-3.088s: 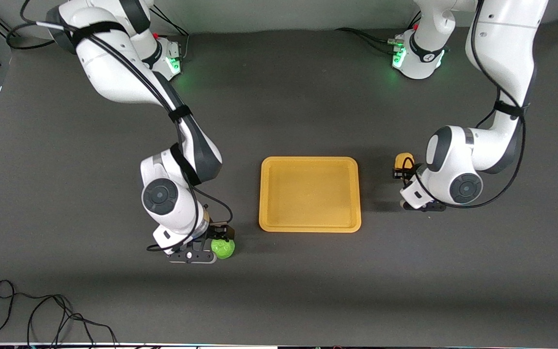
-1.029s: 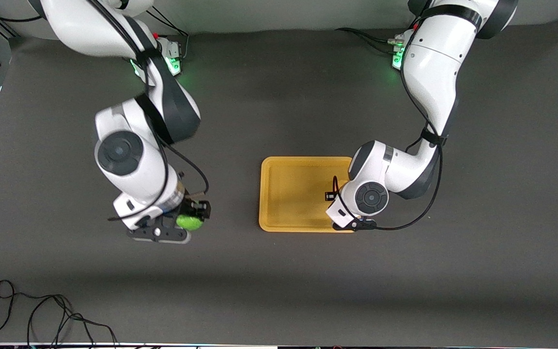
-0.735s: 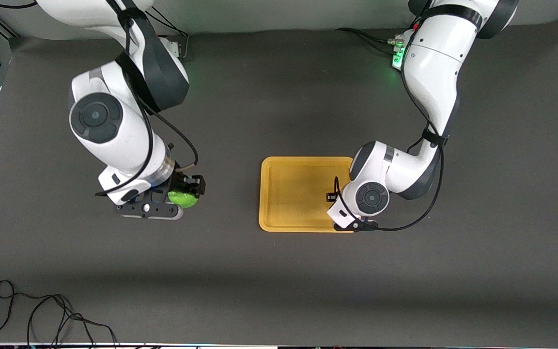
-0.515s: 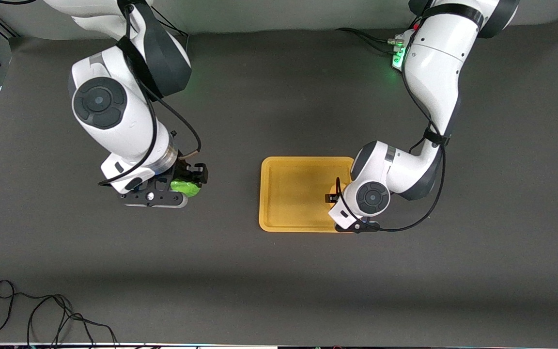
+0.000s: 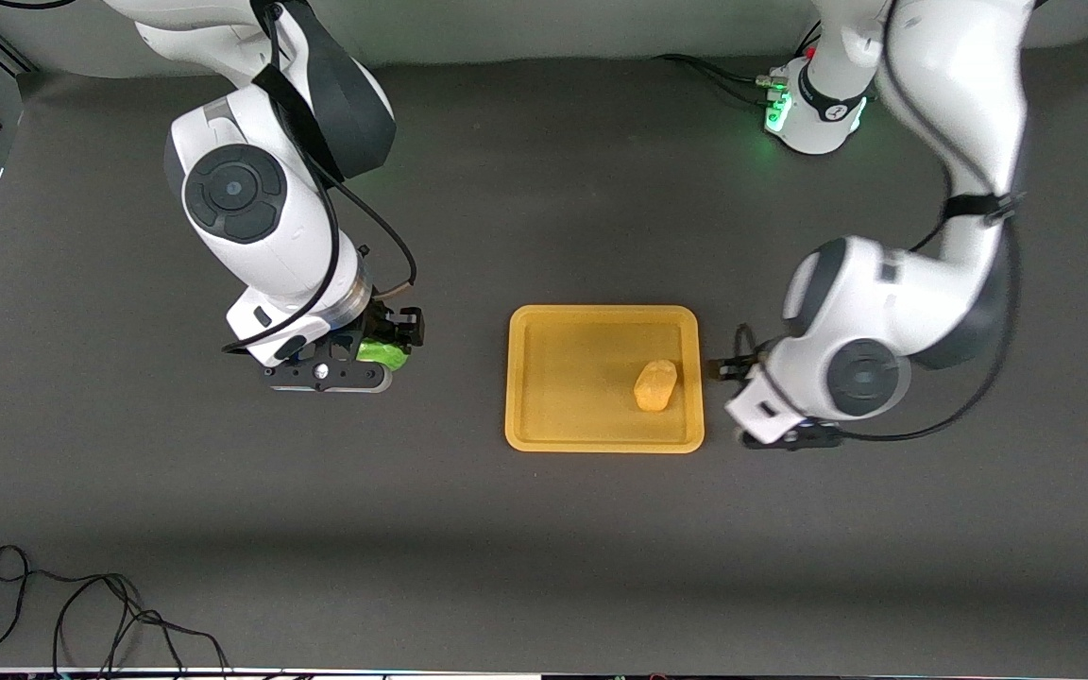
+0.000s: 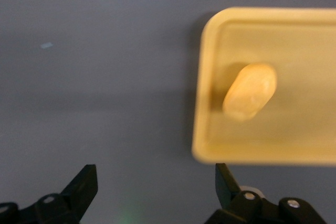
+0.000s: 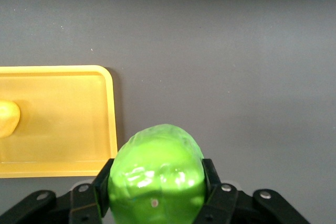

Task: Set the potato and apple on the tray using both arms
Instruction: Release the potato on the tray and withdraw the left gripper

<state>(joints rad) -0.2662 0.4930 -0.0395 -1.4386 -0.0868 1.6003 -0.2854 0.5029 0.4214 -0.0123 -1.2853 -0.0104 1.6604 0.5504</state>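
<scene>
The tray (image 5: 544, 378) sits mid-table, with the potato (image 5: 654, 385) already lying in it. The left gripper (image 6: 155, 192) hangs wide open and empty over the table just beside the tray. The right gripper (image 5: 383, 342) squeezes the apple (image 5: 382, 352) up over the table, toward the right arm's end. Best to carry it over a bare spot — not over the potato — then go low before letting go.

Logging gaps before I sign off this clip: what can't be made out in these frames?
- Apple: front view shows only a sliver; the right arm's wrist covers the rest. In the right wrist view the picture's edge cuts off its underside.
- Left gripper: the front view hides its fingers under the wrist; the left wrist view shows only the open tips, with nothing between them.
- Tray: cut off by the left wrist view's edge.
- Potato: cut by the right wrist view's edge.
</scene>
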